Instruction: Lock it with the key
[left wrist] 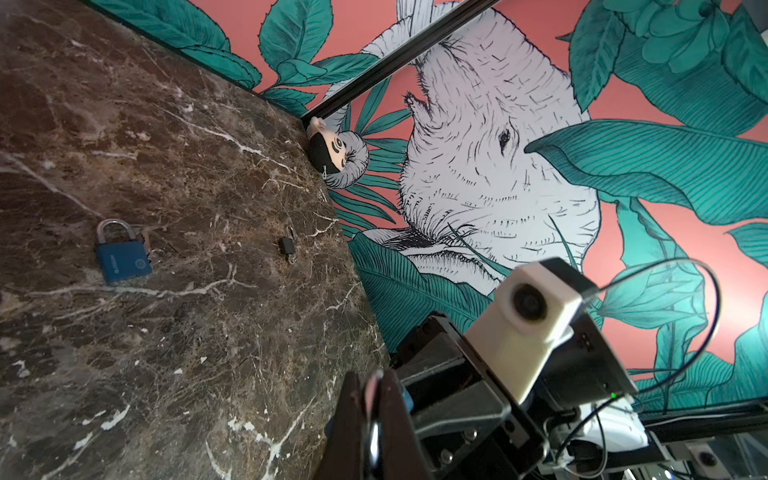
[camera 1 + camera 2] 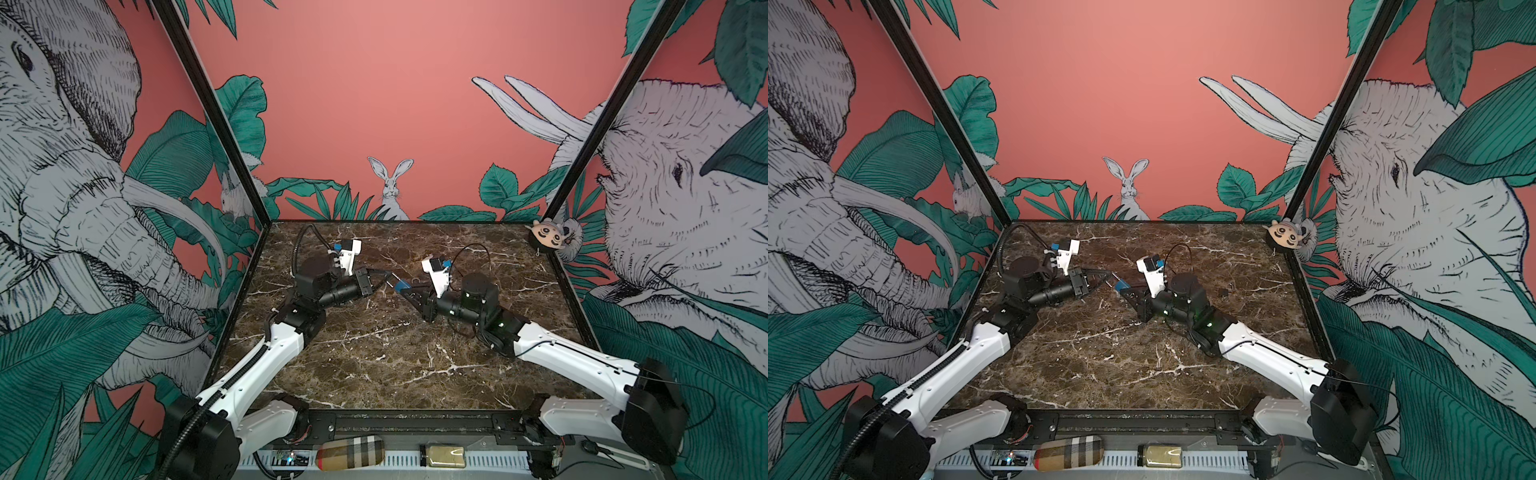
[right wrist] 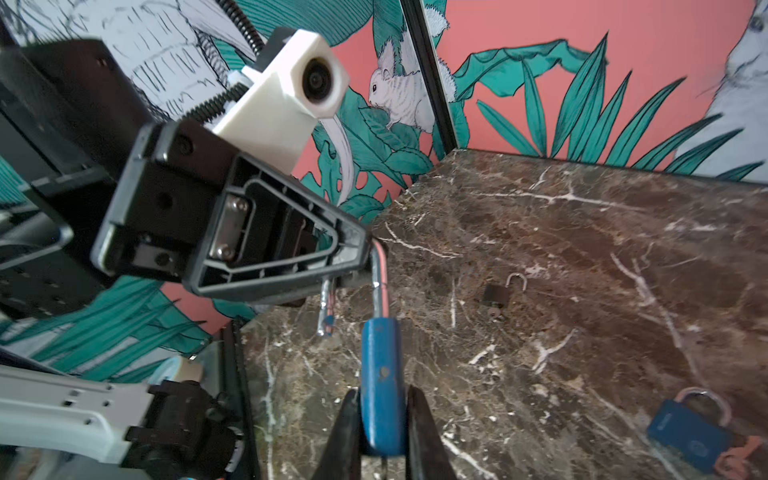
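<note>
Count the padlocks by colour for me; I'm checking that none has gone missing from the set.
Blue padlocks: 2 (held blue padlock, lying blue padlock)
Black padlocks: 1 (small black padlock, shackle open)
Total: 3

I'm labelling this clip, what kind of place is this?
Likely a robot test booth, not a home: a left arm and right arm hold a blue padlock over a marble-look tabletop, boxed in by jungle-print wall panels on black framing.

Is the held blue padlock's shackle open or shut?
Open: in the right wrist view, one end of the shackle hangs free, outside the held blue padlock.
</note>
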`<act>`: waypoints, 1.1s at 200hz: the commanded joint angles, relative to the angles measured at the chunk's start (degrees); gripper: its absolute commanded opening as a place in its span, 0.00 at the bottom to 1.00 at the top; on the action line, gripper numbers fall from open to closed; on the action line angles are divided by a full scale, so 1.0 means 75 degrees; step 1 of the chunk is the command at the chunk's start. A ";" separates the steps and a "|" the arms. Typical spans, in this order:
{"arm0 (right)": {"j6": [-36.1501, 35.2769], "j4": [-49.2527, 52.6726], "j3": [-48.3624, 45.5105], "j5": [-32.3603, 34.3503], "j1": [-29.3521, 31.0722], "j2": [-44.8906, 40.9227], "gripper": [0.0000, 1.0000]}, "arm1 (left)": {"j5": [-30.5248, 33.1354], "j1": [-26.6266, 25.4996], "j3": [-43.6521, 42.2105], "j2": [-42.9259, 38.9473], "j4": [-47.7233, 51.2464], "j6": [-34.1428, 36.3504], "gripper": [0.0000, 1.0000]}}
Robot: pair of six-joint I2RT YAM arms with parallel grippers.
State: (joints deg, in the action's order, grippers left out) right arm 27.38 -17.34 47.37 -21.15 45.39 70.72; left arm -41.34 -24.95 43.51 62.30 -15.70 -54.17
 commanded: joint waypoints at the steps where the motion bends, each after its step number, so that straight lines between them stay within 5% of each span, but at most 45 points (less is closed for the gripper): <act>1: 0.1364 0.0171 0.0509 -0.0593 -0.0341 -0.0397 0.00 | -0.0285 0.0010 -0.0285 0.0029 -0.0605 0.0828 0.00; 93: 0.3896 -0.1606 -0.0068 -0.1603 -0.0885 -0.0893 0.00 | -0.0653 0.0010 -0.0598 0.0517 -0.2623 0.0991 0.00; 220: 0.4257 -0.2354 0.0063 -0.1699 -0.0925 -0.0169 0.00 | -0.1044 -0.0123 -0.0500 0.0898 -0.2970 0.0304 0.00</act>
State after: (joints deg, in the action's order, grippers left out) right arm 57.74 -24.45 45.25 -33.50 38.81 68.45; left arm -47.48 -25.08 40.05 69.12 -38.13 -51.48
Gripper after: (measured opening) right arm 0.139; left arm 0.053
